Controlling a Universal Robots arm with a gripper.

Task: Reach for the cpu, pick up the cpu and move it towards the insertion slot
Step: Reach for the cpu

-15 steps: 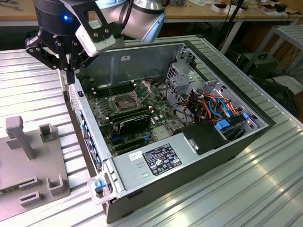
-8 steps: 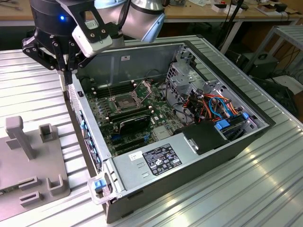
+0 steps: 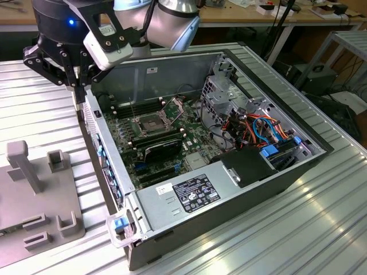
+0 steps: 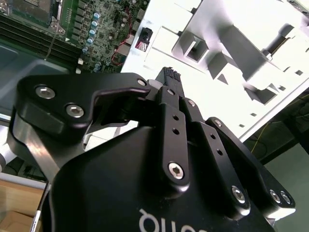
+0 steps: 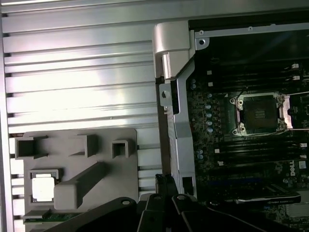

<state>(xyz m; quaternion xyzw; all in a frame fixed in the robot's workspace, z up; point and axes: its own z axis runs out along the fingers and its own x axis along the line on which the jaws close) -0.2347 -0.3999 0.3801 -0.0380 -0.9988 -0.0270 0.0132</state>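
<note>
- Exterior view: the gripper (image 3: 73,85) hangs from the arm's wrist just over the side wall of the computer case (image 3: 172,69), on the case's edge towards the exterior view's left.
- Fingers (image 4: 169,76): in both wrist views the black tips sit pressed together with nothing between them; the gripper (image 5: 165,180) is apart from every part.
- Case wall (image 5: 176,121): grey metal, directly below the fingertips, dividing the case interior from the table outside.
- Grey fixture (image 3: 17,195): a moulded block with an upright post and several pockets, lying on the table outside the case, just beside that same wall.
- Cpu (image 5: 43,188): a silver square lying flat in a pocket of the fixture, outside the case, untouched.
- Insertion slot (image 3: 148,122): inside the case on the green board, silver frame around a dark centre (image 5: 258,113), the centre uncovered; well apart from the cpu, with the case wall between them.
- Memory slots (image 5: 251,152): long black rows inside the case, on both sides of the insertion slot.
- Power supply (image 3: 189,192): grey box with a label, at the near end of the case.
- Table (image 3: 321,229): ribbed aluminium, carrying the case.
</note>
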